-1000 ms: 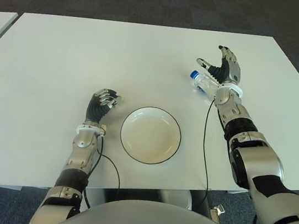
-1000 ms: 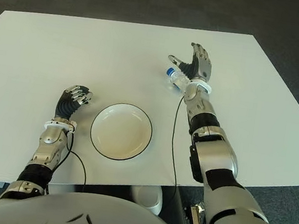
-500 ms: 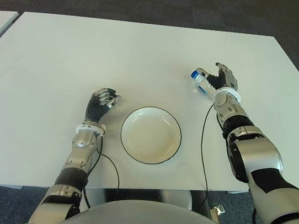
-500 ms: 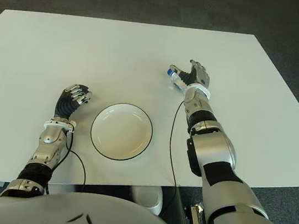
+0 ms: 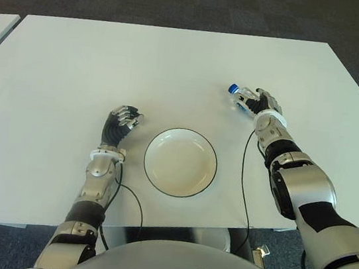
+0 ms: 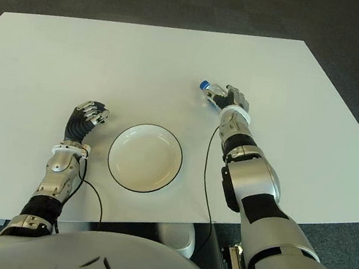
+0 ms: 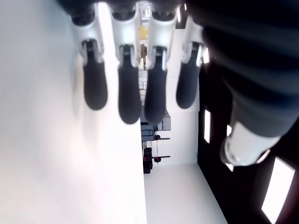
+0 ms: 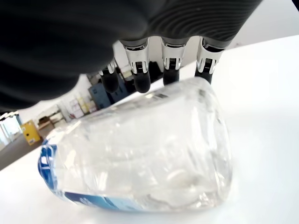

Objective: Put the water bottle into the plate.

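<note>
- Lowered since a second ago, right hand [image 5: 262, 104] now is open over the lying water bottle [image 5: 240, 97], not yet gripping it.
- Plate [image 5: 181, 162] sits at bottle's seven o'clock.
- Left hand [image 5: 122, 124], curled empty, shows at plate's nine o'clock.

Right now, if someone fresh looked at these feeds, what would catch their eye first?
The right hand is draped over the water bottle, which lies on its side on the white table, far right of centre, blue cap pointing away from the hand. Next, the empty white plate with its dark rim sits near the front edge, with the left hand just to its left, fingers curled.
</note>
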